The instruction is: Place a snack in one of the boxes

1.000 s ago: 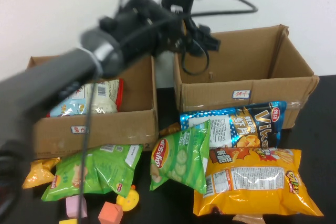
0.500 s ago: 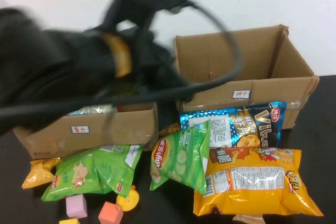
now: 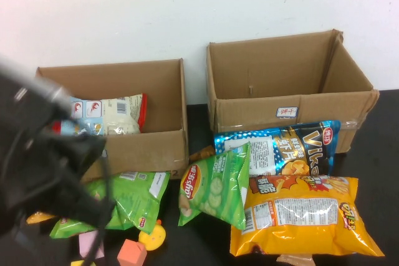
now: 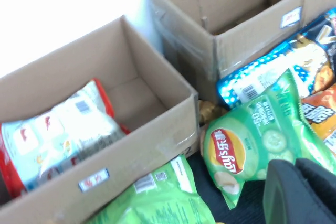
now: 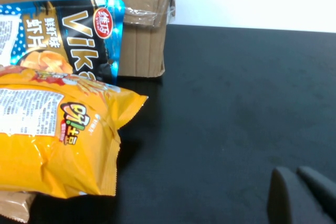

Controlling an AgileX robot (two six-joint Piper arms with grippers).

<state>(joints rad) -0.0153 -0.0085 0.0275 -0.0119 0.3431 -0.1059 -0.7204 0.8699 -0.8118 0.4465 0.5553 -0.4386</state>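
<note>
Two cardboard boxes stand at the back of the table in the high view: the left box (image 3: 134,144) holds a white-and-red snack bag (image 3: 109,115); the right box (image 3: 293,91) looks empty. In front lie loose snacks: a green Lay's bag (image 3: 215,186), a blue Vika bag (image 3: 280,149), a large yellow bag (image 3: 302,216), and a green bag (image 3: 124,200) below the left box. Left arm (image 3: 43,160) fills the lower-left corner as a dark blur; its gripper is not made out here. Right arm is not in this view.

Left wrist view: left gripper (image 4: 299,192) hangs above the floor snacks, near the green Lay's bag (image 4: 252,140). Its dark fingers sit close together with nothing between them. The white-and-red snack bag (image 4: 58,135) lies inside the left box (image 4: 157,124).

Right wrist view: right gripper (image 5: 302,198) is well above bare black table (image 5: 236,103), well apart from the yellow bag (image 5: 52,140) and the Vika bag (image 5: 63,35). Fingers nearly together, holding nothing.

Handling judgement: these bags are likely light, air-puffed, with slick crinkly film and brittle chips inside. A pinch on a flat sealed edge or corner should hold better than squeezing the puffed middle, which may slip or crush the contents.
</note>
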